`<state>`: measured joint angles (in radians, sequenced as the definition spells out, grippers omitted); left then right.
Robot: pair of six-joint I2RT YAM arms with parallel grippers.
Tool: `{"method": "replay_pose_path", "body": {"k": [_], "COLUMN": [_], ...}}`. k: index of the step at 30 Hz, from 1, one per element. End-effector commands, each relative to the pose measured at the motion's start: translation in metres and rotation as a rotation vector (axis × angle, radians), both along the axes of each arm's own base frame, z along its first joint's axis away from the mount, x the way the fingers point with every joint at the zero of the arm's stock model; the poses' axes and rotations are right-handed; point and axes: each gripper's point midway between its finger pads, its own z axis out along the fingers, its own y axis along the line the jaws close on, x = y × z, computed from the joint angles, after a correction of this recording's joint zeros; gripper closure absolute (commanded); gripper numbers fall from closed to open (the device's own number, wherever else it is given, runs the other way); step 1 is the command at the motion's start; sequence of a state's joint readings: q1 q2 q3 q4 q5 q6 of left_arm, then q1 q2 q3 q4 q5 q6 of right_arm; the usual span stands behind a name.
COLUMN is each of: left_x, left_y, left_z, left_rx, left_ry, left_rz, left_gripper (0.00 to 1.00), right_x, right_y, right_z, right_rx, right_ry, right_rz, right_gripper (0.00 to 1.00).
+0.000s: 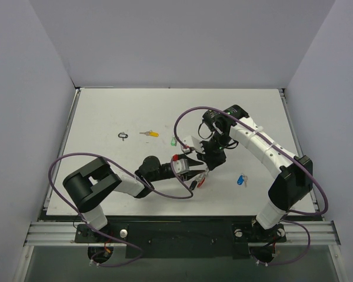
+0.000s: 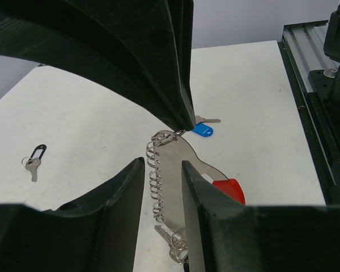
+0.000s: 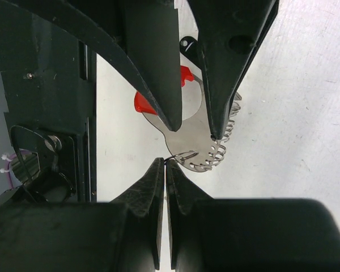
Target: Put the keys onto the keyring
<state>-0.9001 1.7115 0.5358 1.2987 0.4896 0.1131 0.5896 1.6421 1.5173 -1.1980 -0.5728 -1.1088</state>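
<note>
1. Left fingers (image 2: 119, 215) fill the near edge of the left wrist view. My left gripper (image 2: 163, 164) has its jaws part-way apart, one either side of the keyring (image 2: 171, 192). Cannot tell whether the pads bear on it.
2. Keyring: long axis runs along the gap between my left fingers. The near end carries a silver key (image 2: 169, 233) and the far end a thin wire loop (image 2: 165, 136). The coiled edge faces the finger on the view's left. The red tag (image 2: 229, 190) sticks out past the other finger.
3. My right gripper (image 3: 166, 161): jaws closed tight, tips meeting at the wire loop. Cannot tell whether the wire is nipped between them.
4. My left arm (image 1: 123, 185): elbow folded back near its base, forearm low, running right to mid-table. My right arm (image 1: 265, 147): stretched far and left, wrist bent back toward the near edge, fingers angled down at the keyring.
5. Blue-tagged key (image 2: 203, 129): flat on the table (image 1: 106, 117), just beyond the keyring in the left wrist view, blade pointing to that view's right.
6. Farther out, in a loose row running left: green-tagged key (image 1: 173, 141), closest to my grippers; yellow-tagged key (image 1: 149, 134); black-tagged key (image 1: 123, 136).
</note>
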Motion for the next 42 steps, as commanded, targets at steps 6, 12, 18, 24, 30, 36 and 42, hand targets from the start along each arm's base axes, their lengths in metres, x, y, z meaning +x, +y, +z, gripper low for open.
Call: {"method": "replay_pose_path", "body": {"k": [6,12,18,24,30,36,42], "left_x": [-0.008,-0.006,-0.008,-0.009,-0.012,-0.014,-0.016], "left_y": [-0.003,-0.003,-0.001,0.003,0.008,0.012,0.011], "left_z": [0.059,0.066,0.074,0.085,0.099,0.106,0.107], "left_rx": [-0.199,-0.231,-0.268,-0.292,-0.317,-0.325,-0.325], "left_ry": [-0.143,-0.146,-0.146,-0.16,-0.184,-0.194,-0.193], "left_rz": [-0.058,-0.048,-0.048,-0.044,-0.035,-0.031,-0.049], "left_gripper": [0.58,0.58,0.58,0.58,0.58,0.58,0.58], "right_x": [-0.015,-0.017,-0.017,-0.018,-0.018,-0.017,-0.018], "right_y": [-0.003,-0.003,-0.002,-0.002,-0.002,-0.002,-0.002], "right_z": [0.014,0.014,0.015,0.015,0.016,0.018,0.019], "right_rx": [0.036,0.04,0.047,0.051,0.06,0.07,0.085], "right_ry": [0.022,0.029,0.03,0.032,0.037,0.037,0.044], "right_rz": [0.02,0.024,0.026,0.027,0.022,0.02,0.015], "right_gripper": [1.0,1.0,1.0,1.0,1.0,1.0,1.0]}}
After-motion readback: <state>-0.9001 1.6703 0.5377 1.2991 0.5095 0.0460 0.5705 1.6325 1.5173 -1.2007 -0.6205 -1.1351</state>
